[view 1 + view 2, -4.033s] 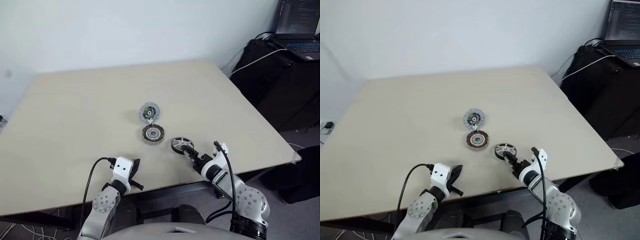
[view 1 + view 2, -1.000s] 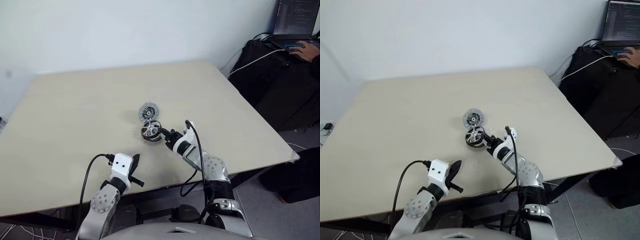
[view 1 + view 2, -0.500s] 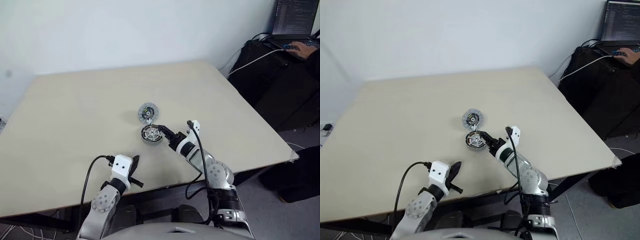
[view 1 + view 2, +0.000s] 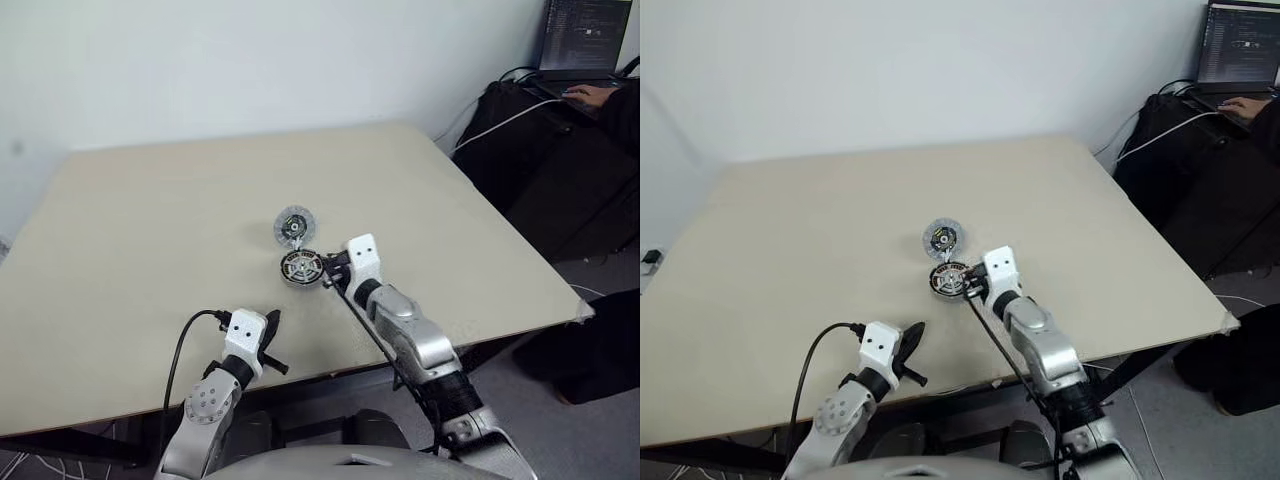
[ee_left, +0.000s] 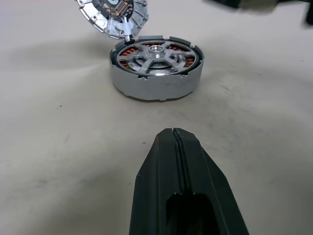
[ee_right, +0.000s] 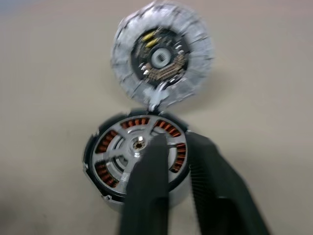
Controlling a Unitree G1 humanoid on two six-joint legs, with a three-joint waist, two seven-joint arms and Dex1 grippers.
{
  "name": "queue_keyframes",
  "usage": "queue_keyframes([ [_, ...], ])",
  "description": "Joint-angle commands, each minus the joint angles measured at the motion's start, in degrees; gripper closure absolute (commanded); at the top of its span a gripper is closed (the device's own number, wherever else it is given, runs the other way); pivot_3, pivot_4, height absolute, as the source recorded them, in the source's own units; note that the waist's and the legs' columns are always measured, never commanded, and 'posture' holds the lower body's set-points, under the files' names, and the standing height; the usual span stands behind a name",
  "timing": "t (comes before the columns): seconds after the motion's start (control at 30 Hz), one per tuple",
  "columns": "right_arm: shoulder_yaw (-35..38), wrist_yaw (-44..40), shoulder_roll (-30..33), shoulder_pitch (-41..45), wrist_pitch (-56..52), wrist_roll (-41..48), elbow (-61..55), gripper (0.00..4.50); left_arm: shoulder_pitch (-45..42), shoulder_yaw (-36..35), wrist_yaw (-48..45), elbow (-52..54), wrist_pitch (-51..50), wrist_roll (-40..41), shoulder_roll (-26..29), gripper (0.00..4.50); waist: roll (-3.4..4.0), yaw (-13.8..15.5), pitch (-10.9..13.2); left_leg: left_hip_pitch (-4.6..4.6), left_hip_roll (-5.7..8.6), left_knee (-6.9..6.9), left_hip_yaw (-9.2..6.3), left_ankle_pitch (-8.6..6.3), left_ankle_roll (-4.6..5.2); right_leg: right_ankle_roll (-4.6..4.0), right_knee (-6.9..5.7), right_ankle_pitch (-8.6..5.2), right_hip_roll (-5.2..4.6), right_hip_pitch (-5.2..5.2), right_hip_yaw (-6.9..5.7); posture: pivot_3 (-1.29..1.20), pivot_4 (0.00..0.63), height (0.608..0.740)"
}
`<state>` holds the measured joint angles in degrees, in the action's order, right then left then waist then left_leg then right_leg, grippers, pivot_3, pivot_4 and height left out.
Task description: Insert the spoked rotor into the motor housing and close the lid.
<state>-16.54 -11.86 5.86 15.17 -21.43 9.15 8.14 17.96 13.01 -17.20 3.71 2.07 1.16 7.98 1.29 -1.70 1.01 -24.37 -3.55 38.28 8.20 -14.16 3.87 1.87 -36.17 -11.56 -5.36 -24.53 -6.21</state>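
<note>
Spoked rotor (image 5: pixel 155 55) sits seated in motor housing (image 5: pixel 155 84) at mid worktop (image 4: pixel 150 200). My right pincer (image 6: pixel 171 161) nearly closed, empty, over rotor. Left pincer (image 5: pixel 180 161) closed, idle. Lid (image 6: pixel 161 61) touches housing's far edge. Next: press rotor down, then grasp lid, flip onto housing.

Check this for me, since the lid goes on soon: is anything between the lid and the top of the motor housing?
Yes: the right claw sits over the spoked rotor seated in the motor housing, covering part of its top. The lid lies just beyond, at the housing's rim; nothing else visible intervenes.
</note>
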Motion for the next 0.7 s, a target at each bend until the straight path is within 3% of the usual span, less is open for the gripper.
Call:
queue_keyframes([
  [0.03,-0.85,-1.4,-1.27,5.07,3.09,-3.42,4.86,4.47,-0.61,0.07,0.23,1.37,0.81,0.0,-0.37,4.5,-0.03,0.05,-0.01,0.01,0.0,0.03,0.0,0.0,0.0,0.0,-0.03,0.0,0.0,0.01,0.0,0.0,0.0,0.74],
  [0.4,0.16,-3.43,-5.14,13.65,5.27,-7.36,20.49,4.47,0.69,-0.02,1.29,3.43,-0.01,0.07,-0.92,4.5,-0.1,0.09,-0.06,0.01,0.0,0.07,0.04,0.01,0.0,-0.01,-0.11,0.01,-0.02,0.01,0.02,0.0,0.0,0.74],
  [0.7,-0.19,-6.21,-5.63,12.9,1.75,-8.85,20.98,4.47,1.56,0.23,1.66,3.95,0.23,-0.27,-1.22,4.5,-0.2,-0.11,-0.19,0.25,-0.01,0.06,0.1,0.01,-0.01,-0.09,-0.3,-0.05,-0.05,0.08,0.11,0.0,0.0,0.74],
])
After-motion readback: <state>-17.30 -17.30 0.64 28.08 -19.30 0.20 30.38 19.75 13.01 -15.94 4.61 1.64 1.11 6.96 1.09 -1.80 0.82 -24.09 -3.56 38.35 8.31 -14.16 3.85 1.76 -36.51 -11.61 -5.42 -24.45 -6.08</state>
